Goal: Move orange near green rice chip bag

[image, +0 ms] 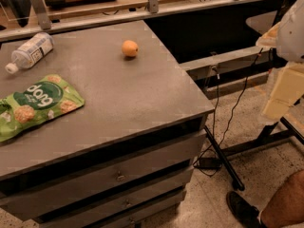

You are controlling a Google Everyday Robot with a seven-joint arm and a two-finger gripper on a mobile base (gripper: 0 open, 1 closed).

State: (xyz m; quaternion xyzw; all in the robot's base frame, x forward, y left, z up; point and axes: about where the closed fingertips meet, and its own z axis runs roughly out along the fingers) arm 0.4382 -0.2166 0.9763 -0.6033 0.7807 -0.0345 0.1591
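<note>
Nearest of all hangs my gripper point(286, 91), a pale cream shape with the white bulk of my arm point(294, 27) above it; it is out past the desk's right edge, over the floor, touching nothing on the desk; it seems to point downward, though it shows only as a blur, and whether it is spread or pressed together I cannot tell; below it, toward the bottom right, a person's bare knee point(287, 203) and a dark shoe point(242, 208) show above the speckled floor point(247, 122); the grey desk point(123, 94) fills the left and middle, with drawers point(118, 175) stacked in its front face; the orange point(129, 48) sits alone near the far right corner, resting on the bare top, well apart from me and from everything else; the green rice chip bag point(33, 103) lies flat at the left edge, about midway between the front and far edges, its dark green oval with white letters facing up and part of it cut off by the view; a clear plastic bottle point(29, 51) lies on its side near the far left corner, white cap toward the left edge, beyond the bag and not touching it; a black cable point(232, 113) trails down beyond the right edge to a dark box point(207, 163) on the floor.
</note>
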